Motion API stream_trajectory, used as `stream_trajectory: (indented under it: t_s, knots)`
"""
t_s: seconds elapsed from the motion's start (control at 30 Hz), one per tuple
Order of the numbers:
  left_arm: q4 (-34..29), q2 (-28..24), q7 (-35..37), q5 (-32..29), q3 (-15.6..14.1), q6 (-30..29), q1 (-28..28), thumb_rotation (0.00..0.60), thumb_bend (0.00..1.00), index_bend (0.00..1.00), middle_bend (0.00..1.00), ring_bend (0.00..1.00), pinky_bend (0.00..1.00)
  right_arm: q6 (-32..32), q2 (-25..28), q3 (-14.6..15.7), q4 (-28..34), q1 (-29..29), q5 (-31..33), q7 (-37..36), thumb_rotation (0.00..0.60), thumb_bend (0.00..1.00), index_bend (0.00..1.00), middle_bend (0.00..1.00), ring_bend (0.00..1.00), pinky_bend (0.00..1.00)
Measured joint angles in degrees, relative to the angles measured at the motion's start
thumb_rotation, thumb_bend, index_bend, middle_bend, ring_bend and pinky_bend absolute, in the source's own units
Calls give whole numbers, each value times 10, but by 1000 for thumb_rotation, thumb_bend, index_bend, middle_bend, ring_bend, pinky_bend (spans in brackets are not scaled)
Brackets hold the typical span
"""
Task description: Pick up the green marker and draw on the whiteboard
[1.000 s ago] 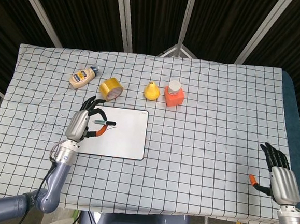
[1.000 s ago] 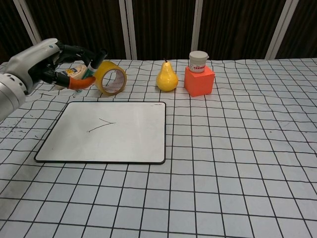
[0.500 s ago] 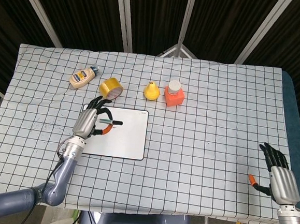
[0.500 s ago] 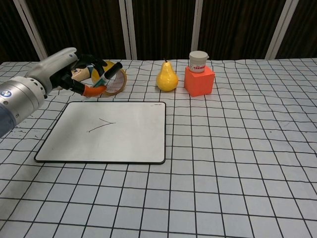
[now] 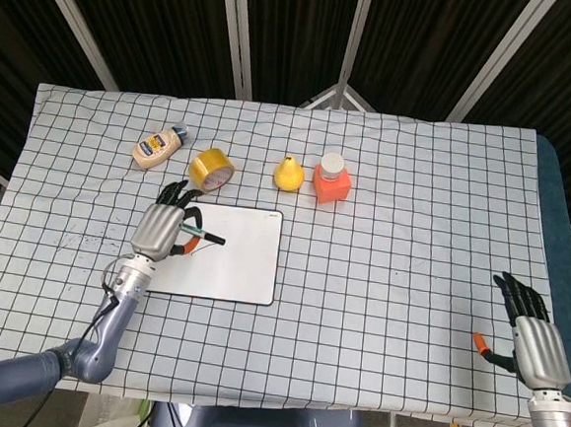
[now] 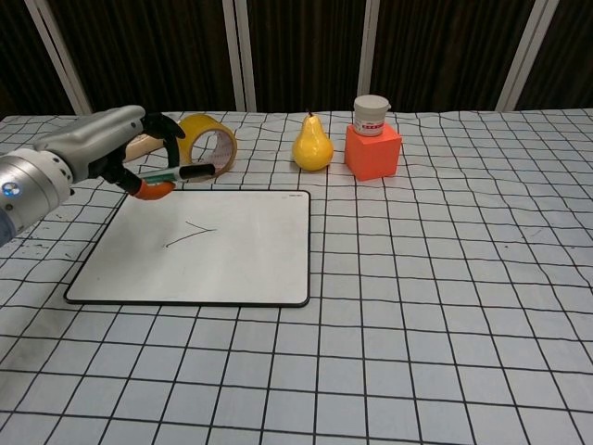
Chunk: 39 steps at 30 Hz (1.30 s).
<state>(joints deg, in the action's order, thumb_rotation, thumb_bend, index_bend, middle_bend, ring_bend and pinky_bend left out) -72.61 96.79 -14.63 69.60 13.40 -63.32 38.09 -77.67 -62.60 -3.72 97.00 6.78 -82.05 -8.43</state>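
My left hand (image 5: 161, 230) (image 6: 104, 150) grips the green marker (image 5: 203, 234) (image 6: 181, 172) over the whiteboard's far left part. The marker lies nearly level with its dark tip pointing right, above the board's surface. The whiteboard (image 5: 232, 259) (image 6: 241, 250) lies flat on the checked cloth and bears a short thin angled line (image 6: 190, 234). My right hand (image 5: 534, 342) hovers at the table's near right edge with fingers spread and nothing in it; the chest view does not show it.
Behind the board stand a yellow tape roll (image 5: 212, 169) (image 6: 209, 146), a yellow pear (image 5: 288, 173) (image 6: 312, 144) and an orange box with a white-lidded jar (image 5: 332, 181) (image 6: 372, 139). A sauce bottle (image 5: 159, 146) lies at the far left.
My left hand has lowered toward the board and shifted slightly left, and the marker has tilted from pointing up-right to nearly level. The right hand has not moved.
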Motion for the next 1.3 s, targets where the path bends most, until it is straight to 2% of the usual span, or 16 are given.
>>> stream_trajectory:
  t_s: [0.17,0.27,0.47,0.63,0.73,0.83,1.03,1.2,1.3]
  knots:
    - [7,-38,-116,-16,-25,2,-10,600,494,621,131,7,34,-1,-1,1,2,-1,0,5,600,325,0,0,0,0]
    - [11,-49,-139,-41,-35,5,-21,600,460,594,116,4,30,-2,-2,1,3,-1,0,7,600,324,0,0,0,0]
    - [31,-50,-148,-59,-48,7,-38,600,351,500,63,0,3,-4,-2,1,3,-2,-1,10,600,325,0,0,0,0]
    - [37,-48,-148,-68,-51,4,-48,600,214,296,4,0,0,-6,-3,2,4,-3,-2,11,600,324,0,0,0,0]
    - [33,-50,-146,-73,-50,-2,-54,600,192,198,0,0,0,-6,-3,3,4,-3,-2,11,600,325,0,0,0,0]
    - [21,-56,-141,-76,-48,-9,-61,600,192,169,0,0,0,-8,-3,3,3,-4,-3,10,600,324,0,0,0,0]
    - [-36,-85,-121,-73,-45,-42,-84,600,190,143,0,0,0,-10,-2,3,0,-5,-6,11,600,324,0,0,0,0]
    - [-133,-140,-83,-39,-52,-104,-124,600,162,120,0,0,0,-12,-3,4,-3,-5,-8,15,600,324,0,0,0,0]
    - [-197,-190,-56,4,-69,-160,-162,600,150,110,0,0,0,-13,-4,6,-3,-6,-10,21,600,325,0,0,0,0]
